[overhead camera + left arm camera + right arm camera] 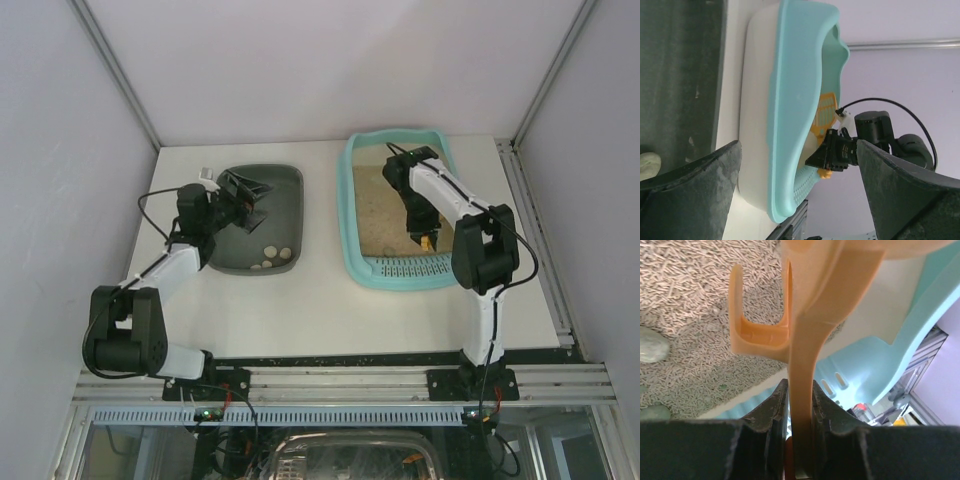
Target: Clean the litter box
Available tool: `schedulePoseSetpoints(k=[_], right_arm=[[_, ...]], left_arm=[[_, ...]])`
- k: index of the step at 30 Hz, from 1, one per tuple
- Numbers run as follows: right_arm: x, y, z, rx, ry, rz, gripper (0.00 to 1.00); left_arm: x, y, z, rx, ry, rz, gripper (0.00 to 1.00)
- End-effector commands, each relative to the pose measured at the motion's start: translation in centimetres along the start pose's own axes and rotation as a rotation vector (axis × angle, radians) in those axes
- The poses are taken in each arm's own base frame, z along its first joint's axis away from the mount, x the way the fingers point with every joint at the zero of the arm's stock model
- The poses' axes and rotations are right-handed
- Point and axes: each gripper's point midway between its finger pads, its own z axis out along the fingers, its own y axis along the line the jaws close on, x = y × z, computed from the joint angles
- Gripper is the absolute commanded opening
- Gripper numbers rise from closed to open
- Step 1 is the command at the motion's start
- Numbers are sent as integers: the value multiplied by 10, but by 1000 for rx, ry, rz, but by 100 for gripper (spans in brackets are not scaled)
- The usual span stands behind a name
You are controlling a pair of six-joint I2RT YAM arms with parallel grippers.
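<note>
Right gripper [800,412] clamps orange scoop [812,335] in litter box [351,220] of pellets [700,290]. Left gripper [248,198], spread empty, over tub [297,200] holding pale lumps [268,257].

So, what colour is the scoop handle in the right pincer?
Orange; the scoop handle shows best in the right wrist view.

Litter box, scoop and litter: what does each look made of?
The litter box looks like moulded plastic: light teal, smooth, soft sheen, rounded rim. The scoop also plastic: orange, smooth, slightly glossy. The litter is small beige matte pellets; of what, I cannot tell.
</note>
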Motion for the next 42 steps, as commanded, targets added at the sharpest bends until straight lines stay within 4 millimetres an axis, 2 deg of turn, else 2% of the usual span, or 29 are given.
schedulePoseSetpoints(k=[1, 7, 11, 24, 30, 34, 38, 40, 42], right_arm=[[11, -21, -13, -28, 36, 45, 0], [21, -41, 7, 20, 102, 69, 0], [15, -46, 17, 20, 131, 87, 0], [16, -10, 41, -81, 265, 48, 0], [10, 25, 44, -182, 310, 16, 0], [-9, 55, 32, -269, 268, 5, 0], [-32, 84, -1, -420, 165, 8, 0], [-40, 93, -19, -513, 119, 14, 0], [-46, 94, -28, -558, 81, 33, 0]], left_arm=[[-13, -2, -12, 34, -38, -72, 100], [-34, 10, -26, 5, -130, -102, 100], [-40, 12, -31, -1, -151, -109, 100], [-39, 19, -29, -33, -141, -110, 100], [-38, 22, -27, -41, -136, -115, 100], [-38, 25, -26, -48, -134, -119, 100], [-38, 27, -26, -52, -136, -116, 100], [-38, 29, -25, -57, -136, -118, 100], [-39, 30, -24, -61, -137, -116, 100]])
